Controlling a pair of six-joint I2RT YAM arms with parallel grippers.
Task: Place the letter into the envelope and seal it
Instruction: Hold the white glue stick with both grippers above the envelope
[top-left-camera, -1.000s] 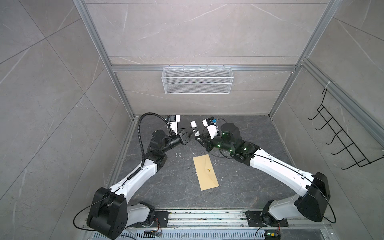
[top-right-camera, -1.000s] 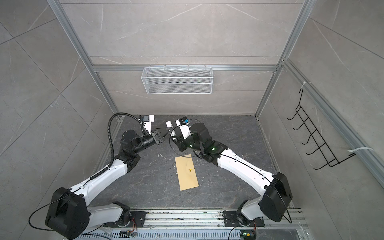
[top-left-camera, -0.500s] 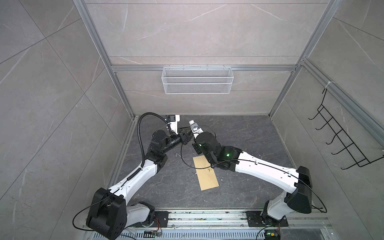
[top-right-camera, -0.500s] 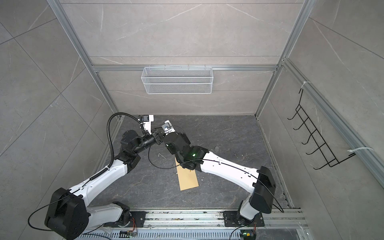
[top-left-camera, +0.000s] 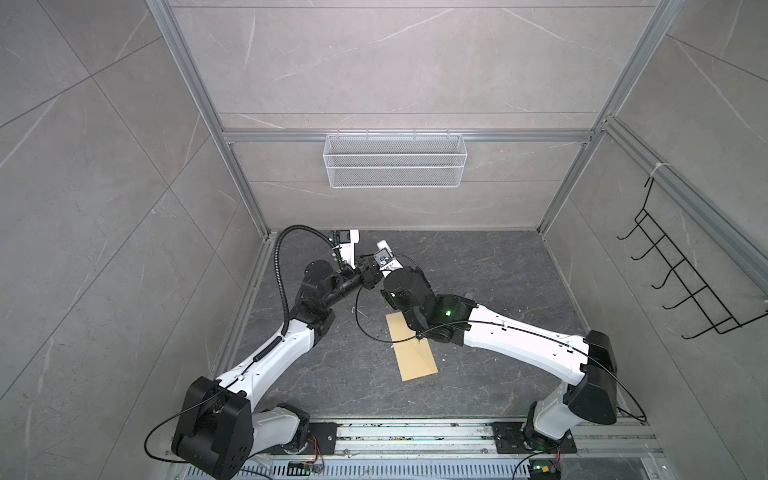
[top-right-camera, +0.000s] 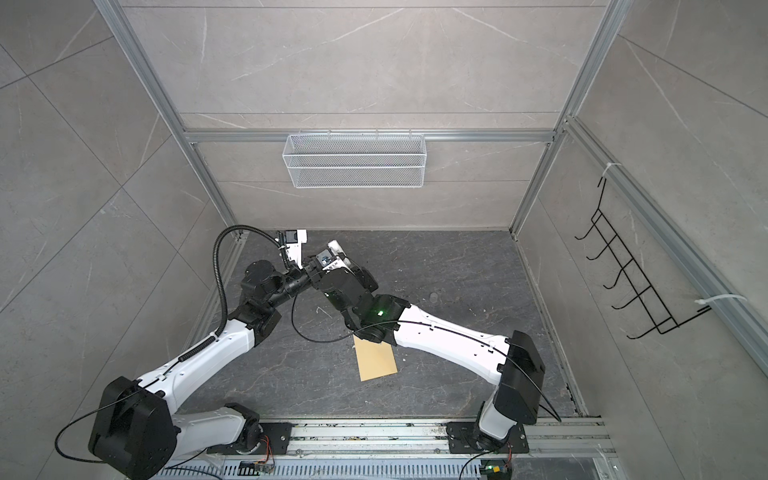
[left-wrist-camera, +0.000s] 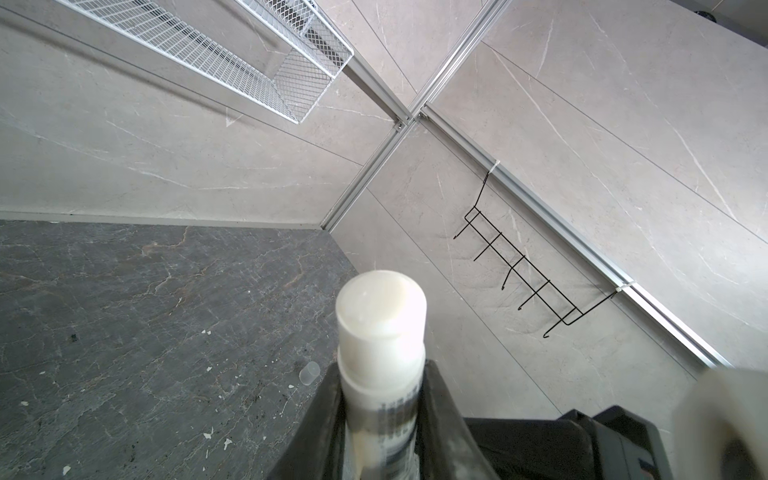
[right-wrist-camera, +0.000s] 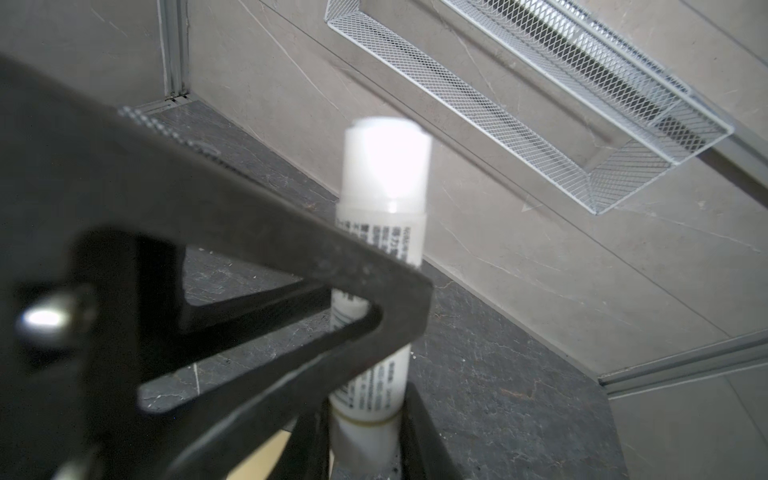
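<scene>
Dark grey stone bench (top-left-camera: 498, 270) carries the long, plain tan paper envelope (top-left-camera: 415, 357), long axis about twelve-to-six, at five o'clock from the left pincer (left-wrist-camera: 382, 372) and right pincer (right-wrist-camera: 365, 399), both pinching one white cylindrical glue stick (left-wrist-camera: 380, 328); right arm nearer, letter unseen.

A white wire-mesh basket (top-left-camera: 395, 160) hangs on the back wall, just under an aluminium rail (top-left-camera: 291, 136). A black wire hook rack (top-left-camera: 681, 282) hangs on the right-hand wall. The dark marbled tabletop (top-left-camera: 478, 266) is strewn with pale scraps, and a small translucent piece (left-wrist-camera: 309, 372), possibly a cap, lies on it. A white glue stick (right-wrist-camera: 384, 208) with fine black print on its label is raised clear of the tabletop.
</scene>
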